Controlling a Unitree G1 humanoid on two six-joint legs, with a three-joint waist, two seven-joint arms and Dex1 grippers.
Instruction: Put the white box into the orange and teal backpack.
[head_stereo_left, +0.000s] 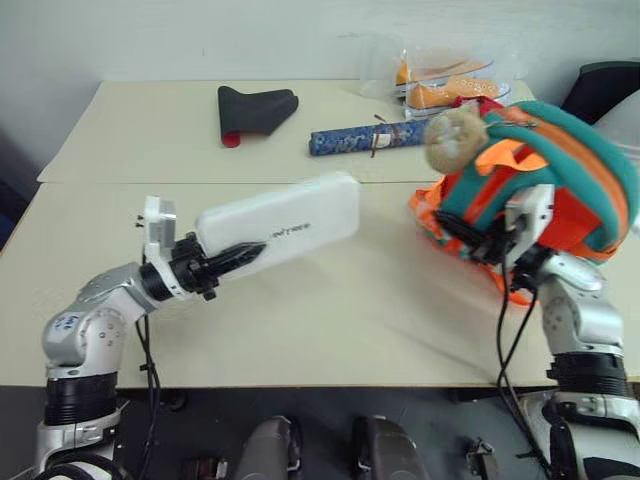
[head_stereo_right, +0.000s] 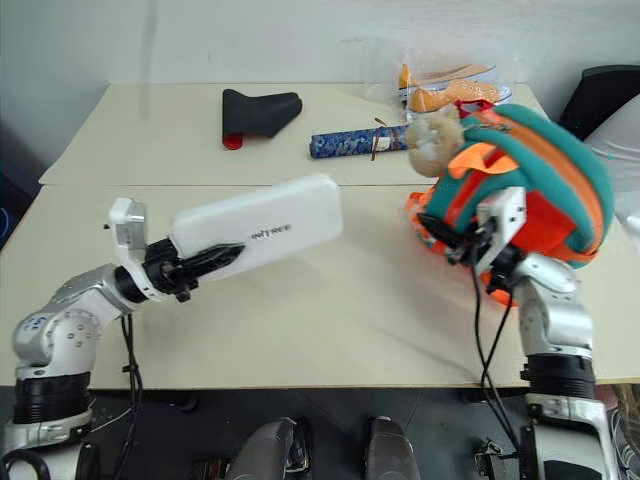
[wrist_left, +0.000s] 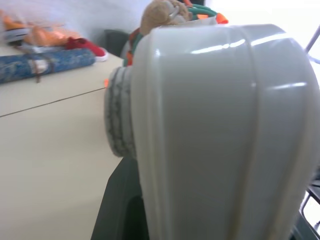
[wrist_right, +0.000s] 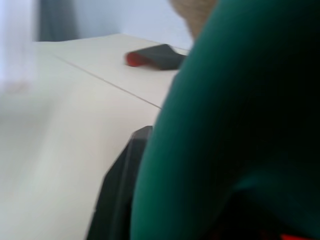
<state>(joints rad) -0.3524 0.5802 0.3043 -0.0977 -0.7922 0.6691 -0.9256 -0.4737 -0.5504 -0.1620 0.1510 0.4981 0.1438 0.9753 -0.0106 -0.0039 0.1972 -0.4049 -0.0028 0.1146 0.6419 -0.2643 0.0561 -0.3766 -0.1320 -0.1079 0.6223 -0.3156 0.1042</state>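
Clearly the left gripper (head_stereo_left: 235, 258) has its jaws closed on one end of the white box (head_stereo_left: 285, 227), its free end aimed at the orange and teal backpack (head_stereo_left: 545, 170), which the right gripper (head_stereo_left: 490, 245) pinches at the teal trim, probably to steady it.

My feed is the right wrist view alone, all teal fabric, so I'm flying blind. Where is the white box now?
Observer: The white box is off the table, gripped at one end by the left end effector.
Operator: And the backpack?
Observer: The orange and teal backpack is lifted by the right end effector, tilted.
Operator: Anything between them?
Observer: Bare table; the box's free end points toward the backpack, apart from it.
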